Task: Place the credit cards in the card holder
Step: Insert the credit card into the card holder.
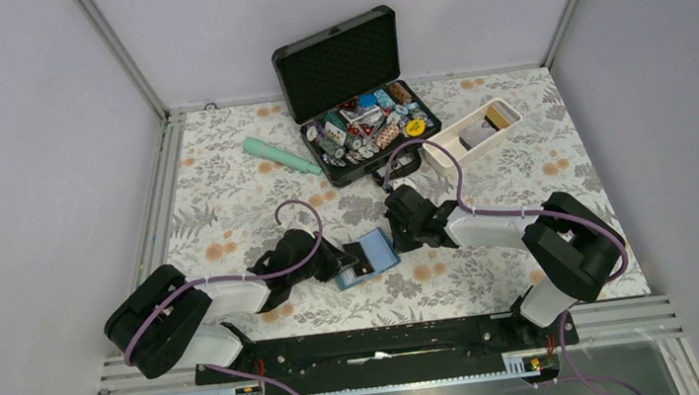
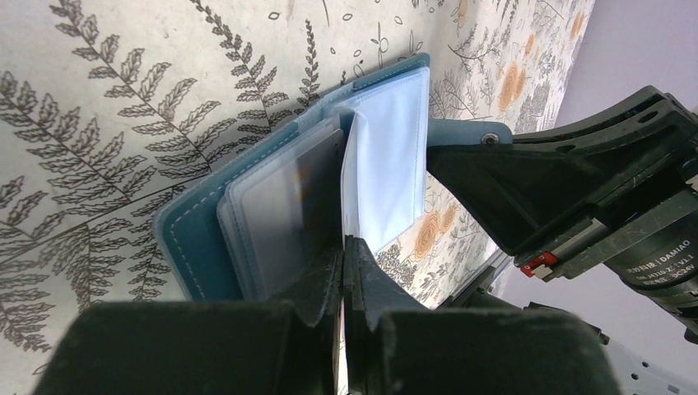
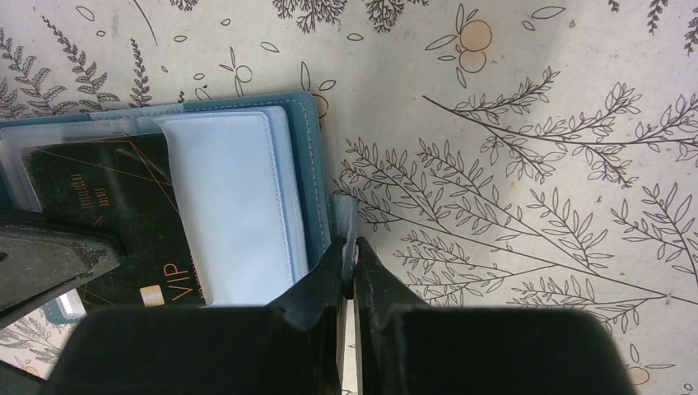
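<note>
With my left gripper (image 2: 344, 253) clamped shut on a black plastic VIP card (image 2: 393, 156), I'm holding it at a pocket of the small teal-blue folding card holder (image 2: 191, 234). It lies open on the floral-patterned table (image 1: 227, 201), between my two wrists. My right gripper (image 3: 351, 251) is pinched tight on the holder's teal snap tab (image 3: 344, 216), anchoring the cover. The VIP card (image 3: 99, 206) isn't fully in the pocket yet. My call is to push the card into the pocket and keep the tab pinned, and not force it, or the sleeve may tear.
</note>
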Action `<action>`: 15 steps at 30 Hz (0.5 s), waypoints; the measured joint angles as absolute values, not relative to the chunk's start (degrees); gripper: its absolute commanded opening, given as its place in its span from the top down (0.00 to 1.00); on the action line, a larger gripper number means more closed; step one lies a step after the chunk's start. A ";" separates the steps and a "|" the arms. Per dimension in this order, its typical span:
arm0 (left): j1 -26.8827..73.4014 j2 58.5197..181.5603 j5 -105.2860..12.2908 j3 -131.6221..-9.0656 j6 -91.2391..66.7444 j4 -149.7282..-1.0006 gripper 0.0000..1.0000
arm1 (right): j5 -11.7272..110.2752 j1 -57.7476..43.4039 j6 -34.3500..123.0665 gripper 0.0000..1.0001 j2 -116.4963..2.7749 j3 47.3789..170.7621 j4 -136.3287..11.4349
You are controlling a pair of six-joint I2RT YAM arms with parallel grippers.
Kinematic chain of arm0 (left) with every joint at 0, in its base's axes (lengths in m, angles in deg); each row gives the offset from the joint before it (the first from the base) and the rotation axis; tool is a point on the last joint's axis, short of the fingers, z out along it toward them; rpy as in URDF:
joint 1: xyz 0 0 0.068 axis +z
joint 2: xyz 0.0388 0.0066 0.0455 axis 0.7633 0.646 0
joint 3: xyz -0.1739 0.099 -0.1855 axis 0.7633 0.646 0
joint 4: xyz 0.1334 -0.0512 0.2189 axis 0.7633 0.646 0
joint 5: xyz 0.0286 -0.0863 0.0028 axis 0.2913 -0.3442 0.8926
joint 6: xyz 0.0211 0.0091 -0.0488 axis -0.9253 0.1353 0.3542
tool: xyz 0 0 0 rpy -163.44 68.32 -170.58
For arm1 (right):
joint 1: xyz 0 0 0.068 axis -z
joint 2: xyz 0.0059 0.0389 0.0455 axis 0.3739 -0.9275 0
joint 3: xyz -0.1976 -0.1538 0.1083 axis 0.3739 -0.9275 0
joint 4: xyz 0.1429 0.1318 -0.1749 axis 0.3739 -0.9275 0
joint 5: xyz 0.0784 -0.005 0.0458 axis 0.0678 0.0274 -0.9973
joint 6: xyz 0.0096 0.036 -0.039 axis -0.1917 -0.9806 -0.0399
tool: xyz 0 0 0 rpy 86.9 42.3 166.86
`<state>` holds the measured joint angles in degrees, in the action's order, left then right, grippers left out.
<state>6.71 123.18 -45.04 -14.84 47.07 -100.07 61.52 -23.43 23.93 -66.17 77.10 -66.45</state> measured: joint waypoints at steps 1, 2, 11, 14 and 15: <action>6.67 123.18 -44.89 -14.64 47.15 -100.29 1.00 | 61.54 -23.43 23.93 1.00 -66.17 77.10 -66.45; 6.62 123.15 -44.74 -14.51 47.20 -100.44 1.00 | 61.56 -23.43 23.93 1.00 -66.17 77.12 -66.45; 6.27 123.20 -44.26 -14.14 47.20 -101.40 1.00 | 61.89 -23.61 23.93 1.00 -66.23 77.27 -66.67; 6.25 123.48 -44.35 -14.14 47.48 -101.79 1.00 | 61.95 -23.65 23.93 1.00 -66.28 77.31 -66.71; 6.25 123.57 -44.45 -14.14 47.74 -101.99 1.00 | 61.97 -23.65 23.93 1.00 -66.28 77.31 -66.71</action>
<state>6.25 123.57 -44.45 -14.14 47.74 -101.99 61.97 -23.65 23.93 -66.28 77.31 -66.71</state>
